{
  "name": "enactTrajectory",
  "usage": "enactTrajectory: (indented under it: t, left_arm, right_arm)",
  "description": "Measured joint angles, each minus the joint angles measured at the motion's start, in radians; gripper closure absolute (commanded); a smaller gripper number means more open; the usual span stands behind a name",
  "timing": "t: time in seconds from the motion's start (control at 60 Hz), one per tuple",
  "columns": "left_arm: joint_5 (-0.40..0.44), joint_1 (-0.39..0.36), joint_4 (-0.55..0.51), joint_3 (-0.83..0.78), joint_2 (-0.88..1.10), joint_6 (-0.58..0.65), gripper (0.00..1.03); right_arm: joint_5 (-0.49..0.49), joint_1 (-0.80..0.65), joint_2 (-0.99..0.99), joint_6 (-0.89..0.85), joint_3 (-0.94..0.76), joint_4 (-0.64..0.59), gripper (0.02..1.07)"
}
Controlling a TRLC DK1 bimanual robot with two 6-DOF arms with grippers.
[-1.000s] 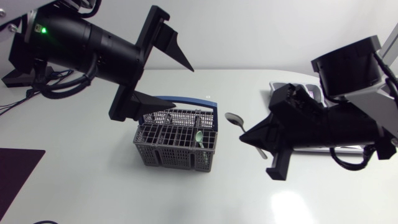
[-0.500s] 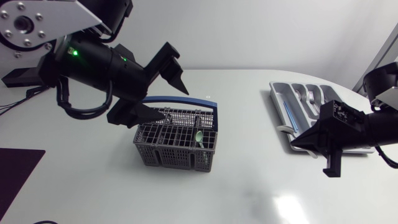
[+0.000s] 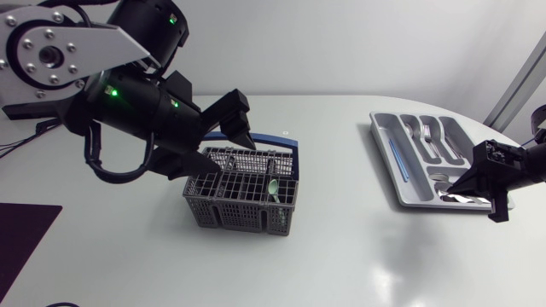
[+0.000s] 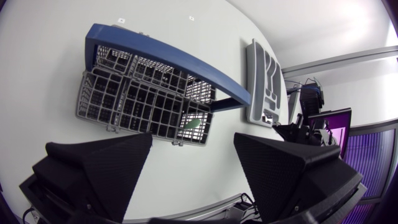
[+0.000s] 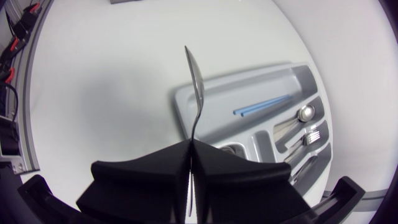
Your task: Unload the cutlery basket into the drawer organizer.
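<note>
Left claw (image 3: 239, 157) agape above the blue-handled basket (image 3: 230, 209); right claw (image 3: 467, 186) over the drawer organizer (image 3: 386, 141).

table (image 3: 341, 264): white, glossy | dark maroon sheet (image 3: 21, 243): flat at table's left edge, partly out of view

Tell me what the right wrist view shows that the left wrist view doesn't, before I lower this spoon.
Only right wrist: the spoon clamped in the right gripper, and blue sticks in one long compartment. Only left wrist: the basket with its grid compartments and blue handle, a pale green piece inside, ahead of the open left gripper. Both: the drawer organizer and the white table.
</note>
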Motion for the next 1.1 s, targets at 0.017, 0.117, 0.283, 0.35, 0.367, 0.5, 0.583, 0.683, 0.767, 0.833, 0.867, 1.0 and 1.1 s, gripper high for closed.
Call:
enactTrajectory:
  t: [0.017, 0.117, 0.283, 0.35, 0.367, 0.5, 0.583, 0.683, 0.767, 0.833, 0.867, 1.0, 1.1]
  left_arm:
    - [-0.002, 0.000, 0.000, -0.004, 0.000, 0.007, 0.12]
    - [-0.009, 0.000, 0.000, -0.016, 0.000, 0.040, 0.11]
    - [-0.032, 0.000, 0.000, -0.034, 0.000, 0.080, 0.11]
    - [-0.038, -0.003, 0.000, -0.047, 0.000, 0.094, 0.11]
    - [-0.039, -0.005, 0.000, -0.050, 0.000, 0.095, 0.11]
    - [-0.064, -0.029, 0.000, -0.067, 0.000, 0.110, 0.11]
    - [-0.085, -0.042, 0.000, -0.074, 0.000, 0.124, 0.11]
    - [-0.094, -0.052, 0.000, -0.082, 0.000, 0.144, 0.11]
    - [-0.099, -0.058, 0.000, -0.083, 0.000, 0.150, 0.11]
    - [-0.102, -0.062, 0.000, -0.084, 0.000, 0.154, 0.11]
    - [-0.103, -0.066, 0.001, -0.085, 0.000, 0.154, 0.11]
    - [-0.105, -0.085, 0.003, -0.097, 0.000, 0.158, 0.11]
    - [-0.105, -0.098, 0.007, -0.099, 0.000, 0.177, 0.11]
  right_arm:
    - [0.008, -0.004, 0.013, -0.006, 0.011, 0.006, 1.01]
    - [0.071, -0.028, 0.109, -0.050, 0.094, 0.035, 1.01]
    - [0.157, -0.053, 0.214, -0.113, 0.175, 0.066, 1.01]
    - [0.198, -0.056, 0.246, -0.135, 0.185, 0.092, 0.98]
    - [0.208, -0.057, 0.252, -0.137, 0.185, 0.099, 0.97]
    - [0.264, -0.059, 0.304, -0.153, 0.185, 0.164, 0.92]
    - [0.279, -0.059, 0.316, -0.156, 0.185, 0.190, 0.86]
    - [0.286, -0.059, 0.317, -0.159, 0.185, 0.217, 0.62]
    - [0.288, -0.056, 0.307, -0.159, 0.169, 0.220, 0.44]
    - [0.287, -0.051, 0.281, -0.159, 0.138, 0.219, 0.25]
    - [0.283, -0.045, 0.265, -0.159, 0.126, 0.222, 0.18]
    - [0.227, -0.018, 0.181, -0.128, 0.099, 0.193, 0.09]
    - [0.177, -0.005, 0.122, -0.099, 0.098, 0.138, 0.09]
